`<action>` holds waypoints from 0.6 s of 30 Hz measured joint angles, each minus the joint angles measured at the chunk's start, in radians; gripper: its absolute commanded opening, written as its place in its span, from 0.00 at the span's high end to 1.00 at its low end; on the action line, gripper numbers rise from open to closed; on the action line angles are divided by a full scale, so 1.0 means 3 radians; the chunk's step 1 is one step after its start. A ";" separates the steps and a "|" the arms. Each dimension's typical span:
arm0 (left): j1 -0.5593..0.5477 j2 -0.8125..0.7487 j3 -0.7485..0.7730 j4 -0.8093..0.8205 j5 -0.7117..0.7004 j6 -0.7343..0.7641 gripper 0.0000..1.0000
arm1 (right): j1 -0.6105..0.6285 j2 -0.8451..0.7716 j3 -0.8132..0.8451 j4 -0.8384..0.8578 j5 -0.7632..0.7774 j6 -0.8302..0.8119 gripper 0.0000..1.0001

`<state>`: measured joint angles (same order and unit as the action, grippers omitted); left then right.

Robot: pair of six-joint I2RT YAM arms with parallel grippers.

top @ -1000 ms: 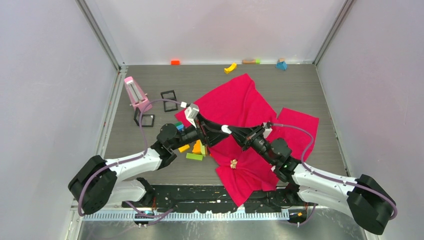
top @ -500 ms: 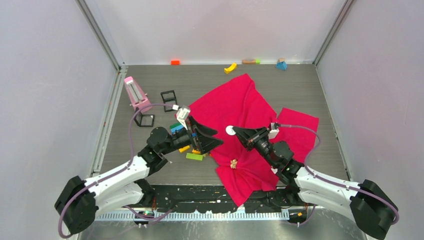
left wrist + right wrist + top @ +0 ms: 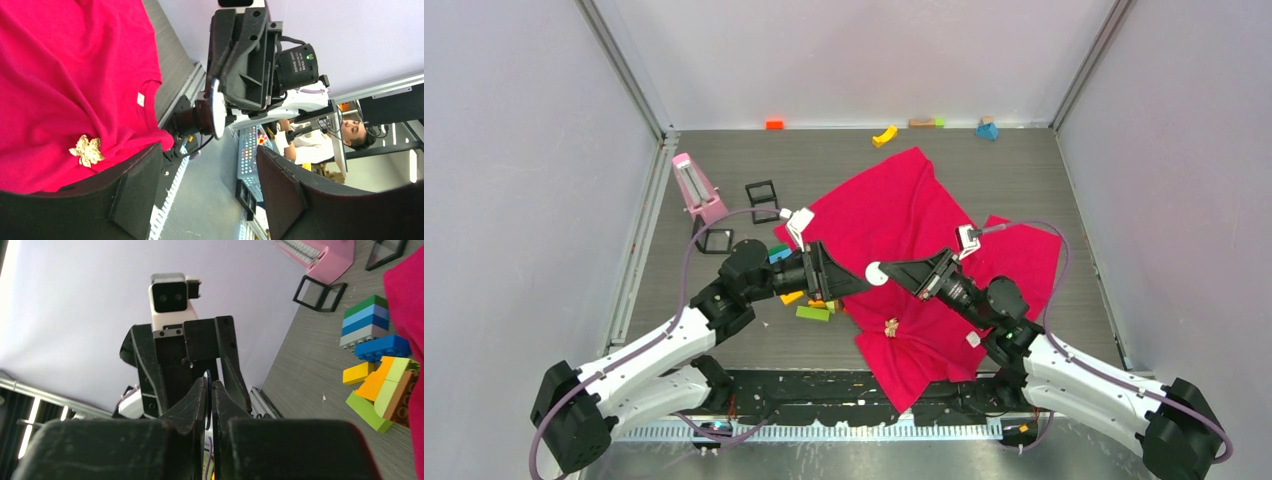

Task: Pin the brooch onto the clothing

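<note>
The crimson T-shirt lies spread across the middle of the table. The small pale-gold flower-shaped brooch sits on it near the front edge. In the left wrist view the brooch rests on the shirt below the white neck label. My left gripper is open and empty, raised over the shirt's left edge. It faces my right gripper, which is shut on a thin white disc. The disc shows edge-on between the shut right fingers.
Toy blocks lie beside the shirt's left edge and show in the right wrist view. Black square frames and a pink piece stand at the left. Small blocks lie along the back wall.
The two grippers were close together at the white disc and still are. My left gripper moved a little toward the front, open. My right gripper keeps the disc.
</note>
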<state>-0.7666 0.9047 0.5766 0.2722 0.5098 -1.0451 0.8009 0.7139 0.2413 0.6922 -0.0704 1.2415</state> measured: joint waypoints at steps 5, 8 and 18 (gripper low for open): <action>0.0000 0.0047 0.0008 0.0015 0.0097 -0.0140 0.44 | 0.0000 0.0072 0.0050 0.0098 -0.0266 -0.0112 0.99; 0.0000 0.0047 0.0008 0.0028 0.0113 -0.0186 0.52 | 0.0000 0.0123 0.0051 0.0137 -0.0346 -0.0126 0.99; 0.0000 0.0045 -0.0003 0.0056 0.0112 -0.0245 1.00 | -0.0003 0.0286 0.0090 0.0270 -0.0500 -0.0132 0.99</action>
<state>-0.7666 0.9180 0.5758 0.2890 0.5434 -1.1187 0.8001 0.7998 0.2684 0.7731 -0.2203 1.2018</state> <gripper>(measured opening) 0.097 0.104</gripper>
